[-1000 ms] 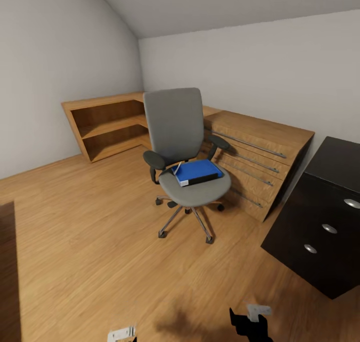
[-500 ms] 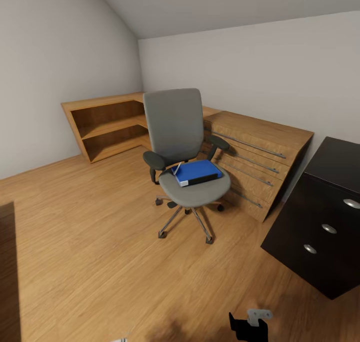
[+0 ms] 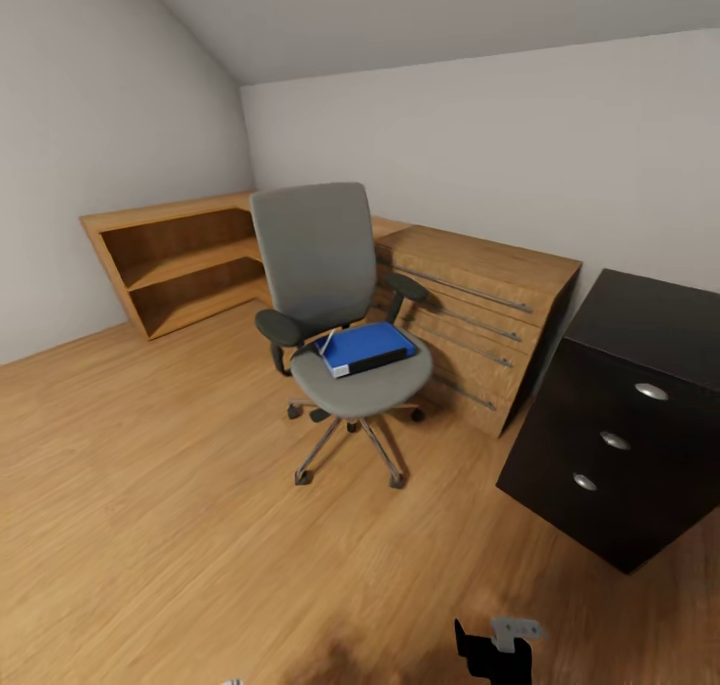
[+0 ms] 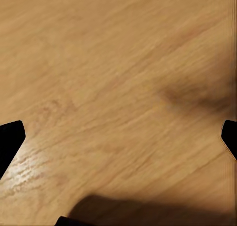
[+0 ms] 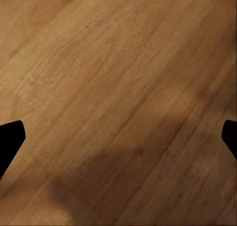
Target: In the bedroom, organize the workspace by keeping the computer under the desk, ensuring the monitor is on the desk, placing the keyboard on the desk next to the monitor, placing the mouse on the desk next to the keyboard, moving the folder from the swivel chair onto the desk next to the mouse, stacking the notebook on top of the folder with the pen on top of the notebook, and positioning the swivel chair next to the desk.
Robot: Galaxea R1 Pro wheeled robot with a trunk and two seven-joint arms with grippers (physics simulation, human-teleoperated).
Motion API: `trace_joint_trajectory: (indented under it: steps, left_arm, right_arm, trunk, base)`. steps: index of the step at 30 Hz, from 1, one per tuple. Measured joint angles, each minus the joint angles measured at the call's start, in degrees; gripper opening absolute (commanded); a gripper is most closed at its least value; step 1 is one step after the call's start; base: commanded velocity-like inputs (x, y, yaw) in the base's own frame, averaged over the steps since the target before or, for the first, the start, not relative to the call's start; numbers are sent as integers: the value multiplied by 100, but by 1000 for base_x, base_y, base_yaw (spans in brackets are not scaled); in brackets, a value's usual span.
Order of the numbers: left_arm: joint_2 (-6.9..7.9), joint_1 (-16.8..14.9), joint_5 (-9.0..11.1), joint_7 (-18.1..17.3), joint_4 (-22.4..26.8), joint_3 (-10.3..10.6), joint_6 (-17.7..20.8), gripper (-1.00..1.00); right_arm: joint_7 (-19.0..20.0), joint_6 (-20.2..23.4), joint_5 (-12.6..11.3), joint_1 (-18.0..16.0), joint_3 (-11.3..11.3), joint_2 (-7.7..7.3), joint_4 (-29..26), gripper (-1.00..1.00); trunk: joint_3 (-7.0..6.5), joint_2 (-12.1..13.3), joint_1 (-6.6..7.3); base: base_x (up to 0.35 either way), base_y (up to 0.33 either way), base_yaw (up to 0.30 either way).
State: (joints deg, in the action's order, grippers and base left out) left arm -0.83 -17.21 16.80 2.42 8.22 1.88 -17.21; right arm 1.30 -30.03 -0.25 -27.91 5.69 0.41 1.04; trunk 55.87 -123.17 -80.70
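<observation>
Flat bright blue folder (image 3: pixel 364 348) sits on the grey upholstered swivel chair (image 3: pixel 330 305); both grippers (image 4: pixel 118 137) (image 5: pixel 118 137) hang spread wide, holding nothing.

No readable text, labels, brands or numbers anywhere.

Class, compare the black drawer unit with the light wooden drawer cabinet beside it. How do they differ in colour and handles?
Colour: the black drawer unit is glossy black, while the wooden drawer cabinet is light brown with visible grain.
Handles: the black drawer unit has round silver knobs, while the wooden drawer cabinet has long thin metal bars.
Shared: both stand on the wooden floor near the back wall, with stacked drawers.
</observation>
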Motion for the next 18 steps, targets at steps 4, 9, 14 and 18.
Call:
trace_joint_trajectory:
  steps: [4,9,14,18]
  left_arm:
    - [26,0,23,-2,-2,-1,-1,100]
    - [83,0,36,-2,-2,3,-1,100]
    - [105,0,38,3,-3,6,-3,100]
    - [113,0,40,2,-4,8,-3,100]
  right_arm:
    - [3,-19,-101,4,7,7,0,100]
    - [2,-28,-156,7,10,-2,0,100]
    - [2,-31,-174,9,12,-12,-1,100]
    - [0,-32,-180,10,12,-15,-1,100]
  trunk:
    - [-12,0,0]
    - [-25,0,0]
    - [-34,0,0]
    - [-37,0,0]
  base:
    - [0,0,-261]
    - [0,0,-266]
    - [0,0,-274]
    - [0,0,-282]
